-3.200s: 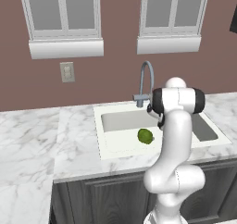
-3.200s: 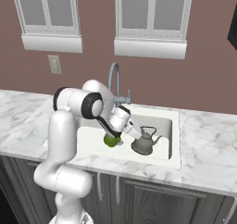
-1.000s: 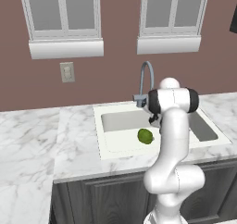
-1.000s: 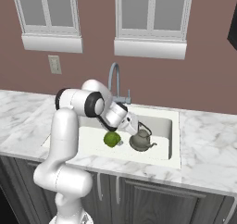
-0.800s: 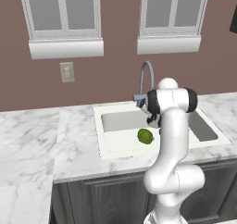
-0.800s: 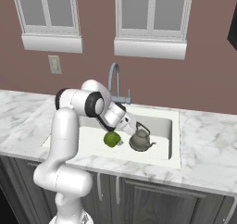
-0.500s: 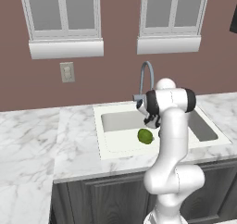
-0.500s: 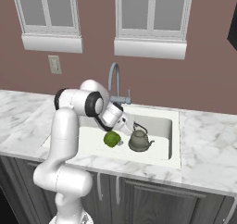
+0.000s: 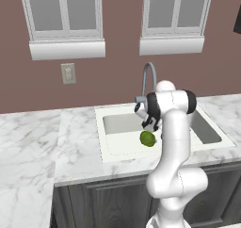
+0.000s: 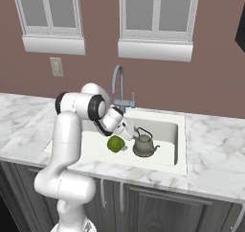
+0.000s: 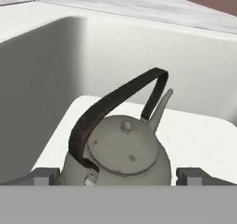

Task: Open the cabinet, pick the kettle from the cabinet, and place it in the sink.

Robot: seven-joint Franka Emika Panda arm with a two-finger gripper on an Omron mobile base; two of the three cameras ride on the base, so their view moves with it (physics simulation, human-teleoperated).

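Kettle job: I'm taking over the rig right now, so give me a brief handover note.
Pincer: open, holding nothing, just beside the kettle.
Kettle: upright on the floor of the sink, near a green round fruit; tap behind.
Done: kettle appears placed in the sink.
Left: probably only to draw the arm clear. The cabinet's state can't be judged from here.

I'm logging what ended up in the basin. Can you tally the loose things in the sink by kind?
Kettle: 1
Round green fruit: 1
Total: 2, both on the floor of the sink.
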